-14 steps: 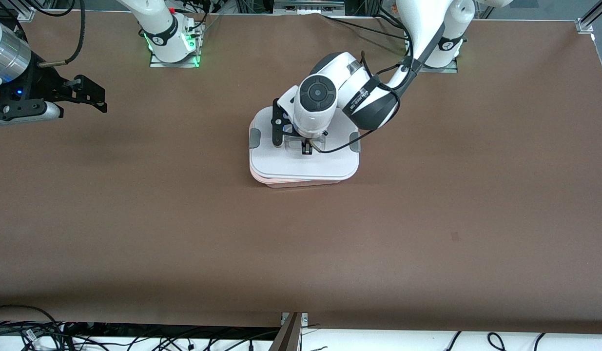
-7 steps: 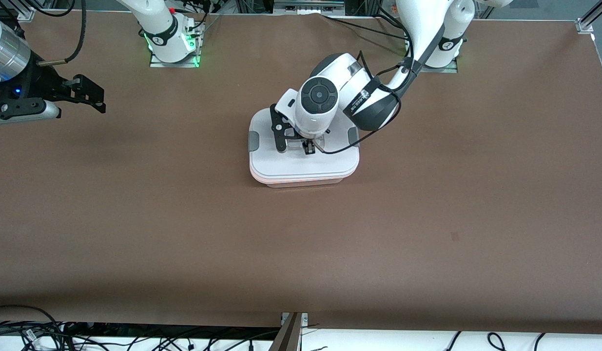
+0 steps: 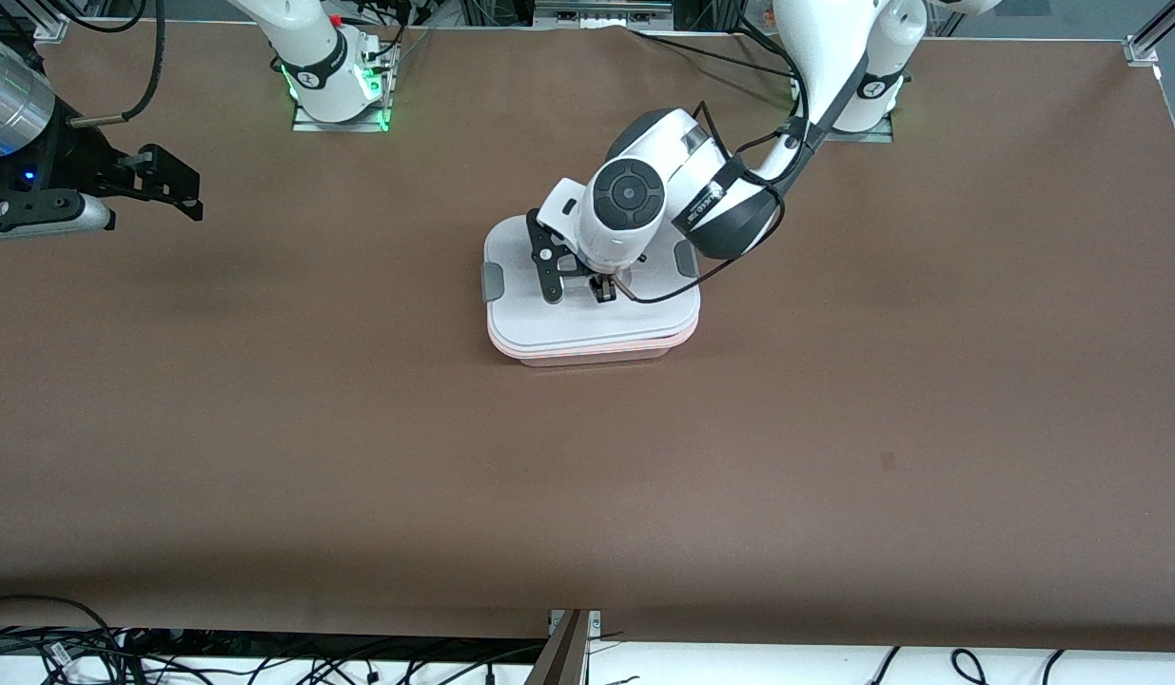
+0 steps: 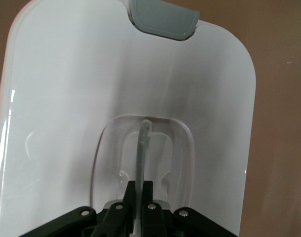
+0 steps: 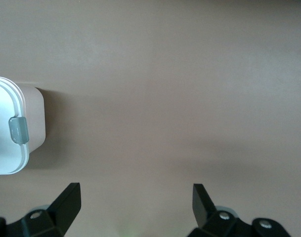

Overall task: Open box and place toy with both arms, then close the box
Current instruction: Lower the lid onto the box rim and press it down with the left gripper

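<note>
The right hand (image 3: 183, 185) waits at the left edge of the front view, at the right arm's end of the desk (image 3: 359, 428). It hovers over bare surface with its fingers spread wide apart.

In the middle of the frame sits the box (image 3: 587, 354), its white lid (image 3: 587, 323) lying on top and slightly askew, so the pink rim shows along the lower edge. The left hand (image 3: 598, 287) pinches the clear handle (image 4: 143, 148) between closed fingers.

The toy is not in view, so I cannot tell whether it is inside.

Judging by this, the lid should travel straight and level, gripped at the handle's middle, so that both grey clips (image 3: 492, 282) clear or meet the rim together without dragging the tub.

White lettering on the left arm's dark cuff is too small to read.
</note>
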